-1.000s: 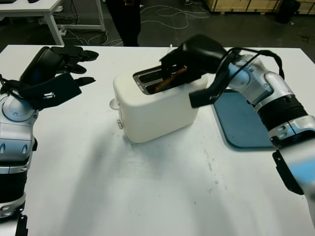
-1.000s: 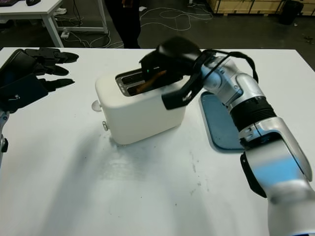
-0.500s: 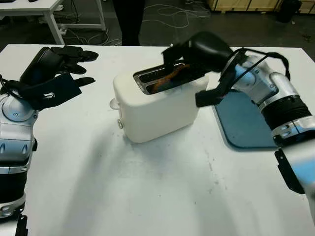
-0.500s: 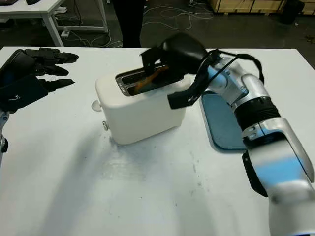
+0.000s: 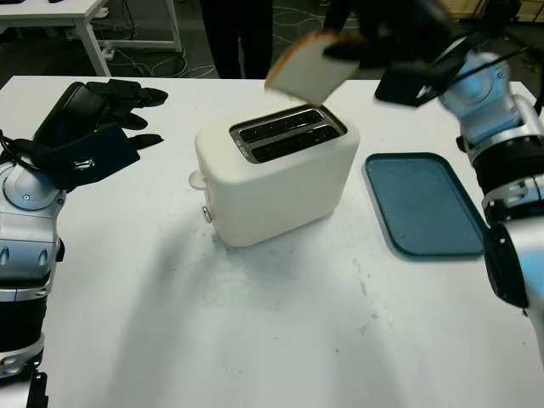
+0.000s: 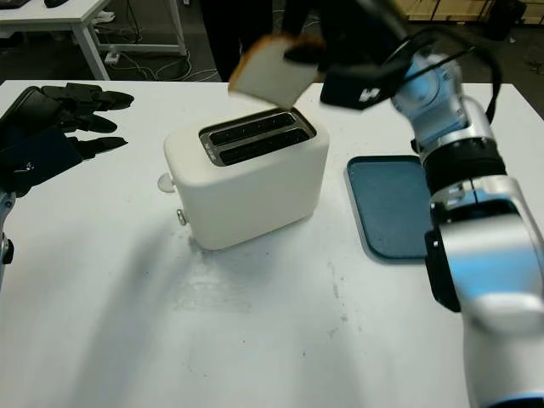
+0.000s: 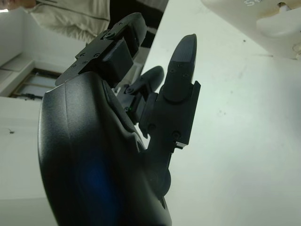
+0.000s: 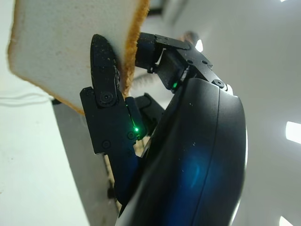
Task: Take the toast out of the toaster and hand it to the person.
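White bench [image 5: 280,331]: cream two-slot toaster [image 5: 276,183] near centre, knob and lever on its left end, both slots look empty. Teal tray [image 5: 422,204] just right of the toaster, flat on the bench, nothing on it. Person [image 5: 242,34] in dark trousers stands at the far edge of the bench, behind the toaster. Second white table [image 5: 76,17] and cables [image 5: 293,17] on the floor in the background.

Toast [image 5: 308,70]: in the air above the toaster's rear right corner, clear of the slots, tilted. Pale white face, thin golden-brown crust, barely browned. Nothing between it and the person.

Right hand [image 8: 124,84]: raised above the toaster, clamped on the toast; wrist view shows one finger [image 8: 104,101] across the flat face and others behind the crust edge.

Left hand [image 5: 93,127]: open, holds nothing, off to the left of the toaster above the bench.

Writing: some embossed letters on the toaster in the left wrist view, cut off and unreadable.
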{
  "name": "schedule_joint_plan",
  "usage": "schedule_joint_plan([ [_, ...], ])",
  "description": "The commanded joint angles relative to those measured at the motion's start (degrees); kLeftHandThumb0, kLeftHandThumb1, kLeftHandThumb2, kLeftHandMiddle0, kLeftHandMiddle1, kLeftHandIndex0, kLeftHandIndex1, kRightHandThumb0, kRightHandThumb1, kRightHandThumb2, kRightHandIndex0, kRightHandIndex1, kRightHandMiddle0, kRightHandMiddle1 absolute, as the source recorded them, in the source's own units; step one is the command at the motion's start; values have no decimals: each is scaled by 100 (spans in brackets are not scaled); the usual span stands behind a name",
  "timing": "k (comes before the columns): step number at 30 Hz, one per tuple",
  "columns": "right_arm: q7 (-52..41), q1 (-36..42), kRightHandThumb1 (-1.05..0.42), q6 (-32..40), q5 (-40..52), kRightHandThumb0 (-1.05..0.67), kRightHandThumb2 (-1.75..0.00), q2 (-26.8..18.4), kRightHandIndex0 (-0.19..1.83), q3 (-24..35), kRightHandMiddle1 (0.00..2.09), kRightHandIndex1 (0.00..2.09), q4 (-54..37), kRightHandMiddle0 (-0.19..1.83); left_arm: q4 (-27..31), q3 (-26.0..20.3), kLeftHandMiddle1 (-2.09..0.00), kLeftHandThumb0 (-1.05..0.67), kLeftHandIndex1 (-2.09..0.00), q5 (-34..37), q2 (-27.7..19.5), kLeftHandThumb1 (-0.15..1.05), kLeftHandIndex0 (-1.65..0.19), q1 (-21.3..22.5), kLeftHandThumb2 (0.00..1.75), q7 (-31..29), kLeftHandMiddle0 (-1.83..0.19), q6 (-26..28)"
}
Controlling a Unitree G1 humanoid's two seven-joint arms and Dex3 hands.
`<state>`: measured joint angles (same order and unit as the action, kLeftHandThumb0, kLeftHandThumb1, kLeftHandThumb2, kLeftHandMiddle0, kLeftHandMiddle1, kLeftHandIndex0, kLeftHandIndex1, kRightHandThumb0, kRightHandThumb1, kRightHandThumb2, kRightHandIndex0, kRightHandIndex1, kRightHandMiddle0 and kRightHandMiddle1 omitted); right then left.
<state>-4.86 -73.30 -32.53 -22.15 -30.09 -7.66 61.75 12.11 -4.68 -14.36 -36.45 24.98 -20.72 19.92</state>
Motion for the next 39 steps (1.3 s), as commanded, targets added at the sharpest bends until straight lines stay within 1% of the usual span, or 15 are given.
schedule_joint_plan([
  [1,180,-175,-92,261,71,-39,-37,-138,97,103,175,175,381,68,20,13,-49,-33,-1,-25,-30,92,-69,-62,4,16,-60,-72],
  [6,281,-264,-92,1032,333,-33,-37,-120,88,380,175,175,891,58,-5,16,-48,-33,-1,-14,-34,92,-69,-51,4,7,-60,-114],
  [9,368,-218,-92,1236,446,-29,-36,-126,91,511,175,175,1046,64,-12,26,-48,-33,-1,-13,-25,92,-69,-35,4,-1,-60,-90],
  [13,690,-146,-92,1732,657,-30,-33,-46,80,790,175,175,1191,55,-46,34,-49,-33,-1,-7,-18,92,-70,-26,4,5,-61,-141],
  [20,700,75,-92,2064,1196,-21,-35,82,85,1289,175,175,1288,52,-19,40,-49,-35,0,-10,1,92,-69,-17,4,-7,-59,-29],
  [22,837,157,-92,2052,1214,-20,-34,132,83,1320,175,175,1302,51,-19,37,-49,-34,0,1,1,92,-69,-17,4,-17,-59,-12],
  [23,861,207,-92,2009,1218,-17,-34,149,79,1328,168,175,1312,51,-23,37,-49,-35,0,2,-1,92,-69,-19,5,-17,-59,-24],
  [26,880,277,-92,2083,1401,-17,-37,255,79,1485,173,175,1340,46,-45,46,-50,-35,0,-16,-15,92,-69,-29,4,-4,-60,-96],
  [27,903,295,-92,2151,1510,-16,-37,321,79,1593,166,175,1348,37,-50,46,-50,-35,0,-13,-13,92,-69,-30,4,-5,-60,-100],
  [29,986,341,-92,2263,1576,-17,-39,414,77,1663,105,175,1361,46,-47,50,-50,-34,0,-10,-12,92,-69,-28,4,-16,-60,-75],
  [30,972,370,-92,2290,1607,-21,-39,453,75,1703,113,175,1367,42,-41,56,-50,-35,0,-19,-12,92,-69,-30,4,-13,-60,-69],
  [31,992,390,-92,2356,1666,-20,-40,509,73,1769,141,175,1378,30,-40,63,-50,-35,0,-29,-13,92,-69,-31,4,-9,-59,-71],
  [33,1107,409,-92,2539,1732,-15,-39,611,68,1850,167,175,1404,13,-31,71,-50,-36,0,-39,-10,92,-69,-28,4,-9,-59,-38],
  [35,1110,470,-92,2568,1717,-11,-38,675,61,1839,173,175,1413,13,-27,70,-50,-37,0,-35,-3,92,-69,-26,5,-6,-59,-19],
  [39,1046,563,-92,2706,1597,-17,-37,756,61,1711,160,175,1445,26,-16,60,-50,-37,0,-13,9,92,-68,-29,5,-11,-58,11],
])
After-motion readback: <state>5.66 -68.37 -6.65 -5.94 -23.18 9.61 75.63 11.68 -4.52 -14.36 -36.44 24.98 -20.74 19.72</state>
